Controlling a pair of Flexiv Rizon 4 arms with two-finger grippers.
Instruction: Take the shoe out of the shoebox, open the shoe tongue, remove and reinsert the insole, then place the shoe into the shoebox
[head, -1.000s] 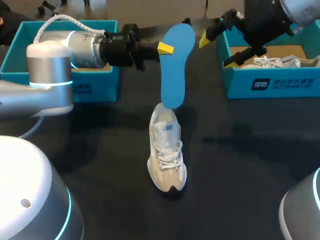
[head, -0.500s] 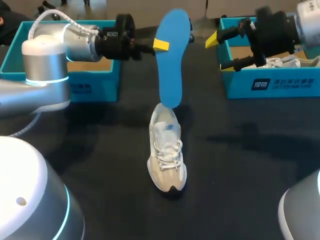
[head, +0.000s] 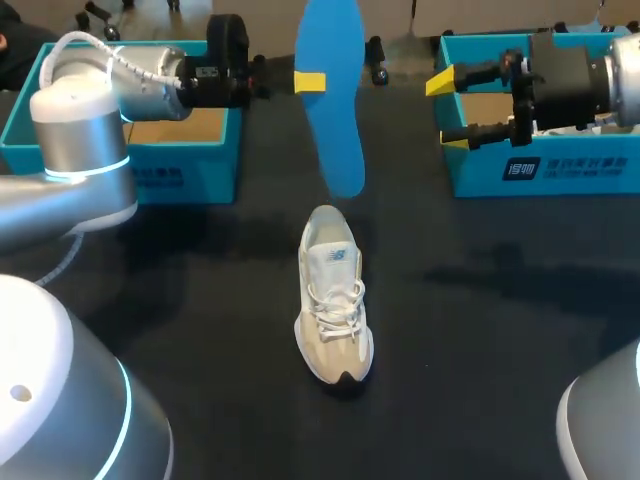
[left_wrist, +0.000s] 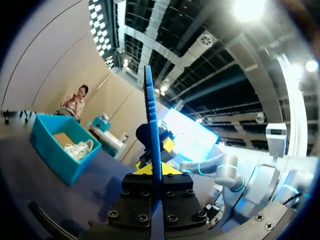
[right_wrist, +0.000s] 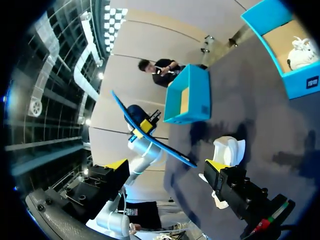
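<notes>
My left gripper (head: 308, 82) clamps the blue insole (head: 338, 140) upright above the shoe (head: 334, 300), while my right gripper (head: 447, 110) hangs open by the right shoebox (head: 560, 168).

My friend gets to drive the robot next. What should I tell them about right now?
Left gripper: shut on the blue insole, held upright just above the shoe's heel.
Right gripper: open, holding nothing, in front of the right shoebox.
Shoe: upright on the table's middle, toe toward the robot.
Left shoebox: at the far left.
Done: shoe out, insole out.
Left: slide the insole back in, then put the shoe in a shoebox.
</notes>
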